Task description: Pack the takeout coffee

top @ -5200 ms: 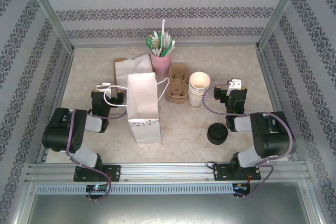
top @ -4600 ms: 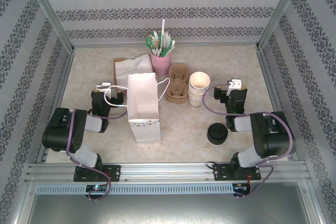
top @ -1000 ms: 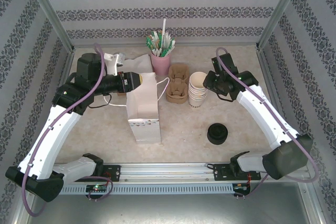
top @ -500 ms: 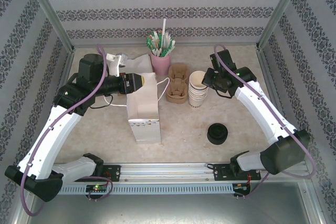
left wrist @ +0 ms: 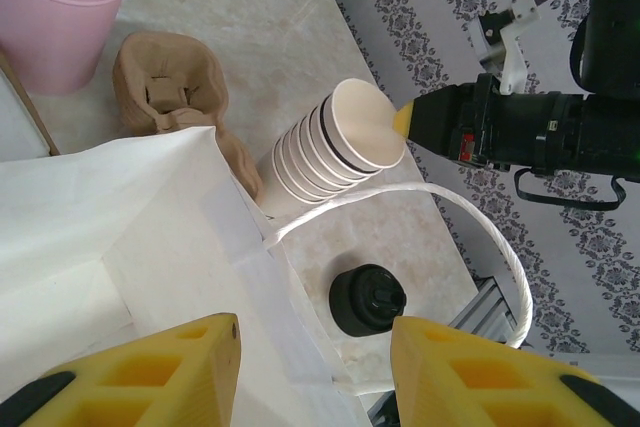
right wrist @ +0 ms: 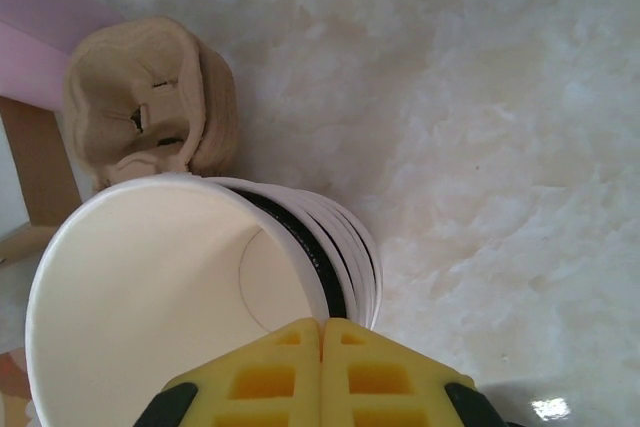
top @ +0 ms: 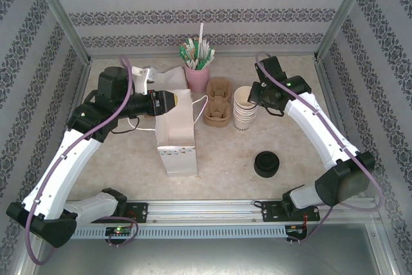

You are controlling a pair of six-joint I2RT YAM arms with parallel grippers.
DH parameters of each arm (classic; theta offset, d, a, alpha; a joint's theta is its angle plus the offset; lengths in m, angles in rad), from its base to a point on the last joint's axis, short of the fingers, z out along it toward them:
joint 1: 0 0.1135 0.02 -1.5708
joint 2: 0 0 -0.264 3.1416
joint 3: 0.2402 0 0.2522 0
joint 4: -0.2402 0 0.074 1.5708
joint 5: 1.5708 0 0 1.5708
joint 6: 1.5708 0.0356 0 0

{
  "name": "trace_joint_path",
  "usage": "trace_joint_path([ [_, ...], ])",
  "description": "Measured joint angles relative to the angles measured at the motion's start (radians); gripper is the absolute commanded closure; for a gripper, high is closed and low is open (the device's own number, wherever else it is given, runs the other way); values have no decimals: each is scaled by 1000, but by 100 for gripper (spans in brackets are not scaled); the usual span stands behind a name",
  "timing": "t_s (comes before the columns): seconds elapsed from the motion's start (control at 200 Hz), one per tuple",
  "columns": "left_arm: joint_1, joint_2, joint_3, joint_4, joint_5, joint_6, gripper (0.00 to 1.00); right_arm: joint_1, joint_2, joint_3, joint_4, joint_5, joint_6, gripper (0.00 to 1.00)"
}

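The takeout coffee, a lidded cup, is out of view. A stack of lidless cream cups [top: 244, 109] [left wrist: 335, 147] [right wrist: 170, 287] stands right of centre. My right gripper [top: 256, 94] [right wrist: 322, 332] [left wrist: 405, 119] is shut, its tips against the right rim of the top cup; whether it pinches the rim I cannot tell. A squat pile of black lids [top: 266, 164] [left wrist: 368, 299] sits nearer the front. My left gripper [top: 168, 101] [left wrist: 315, 347] is open over the far end of the upright white paper bag [top: 175, 134] [left wrist: 120, 237], holding nothing.
A brown pulp cup carrier [top: 218, 101] [left wrist: 165, 82] [right wrist: 150, 107] lies between bag and cups. A pink cup of stirrers [top: 197, 76] [left wrist: 55, 32] stands behind it. Flat brown and white paper [top: 154, 80] lies at the back left. The bag's cord handle [left wrist: 470, 227] loops out.
Both arms rose from folded rest and reached forward. Over the last second the right gripper closed in on the top cup's rim; the left gripper barely shifted above the bag.
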State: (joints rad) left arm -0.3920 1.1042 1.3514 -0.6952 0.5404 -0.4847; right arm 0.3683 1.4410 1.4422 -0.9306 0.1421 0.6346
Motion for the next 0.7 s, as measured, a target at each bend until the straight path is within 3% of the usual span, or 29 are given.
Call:
trace_joint_path([
  [0.37,0,0,-1,8,-11,0,55,-104,-10,8,-16,-5,-55,100],
  [0.699,-2,-8,-5,32,-14,-2,54,-111,-68,66,-18,-46,-63,100],
])
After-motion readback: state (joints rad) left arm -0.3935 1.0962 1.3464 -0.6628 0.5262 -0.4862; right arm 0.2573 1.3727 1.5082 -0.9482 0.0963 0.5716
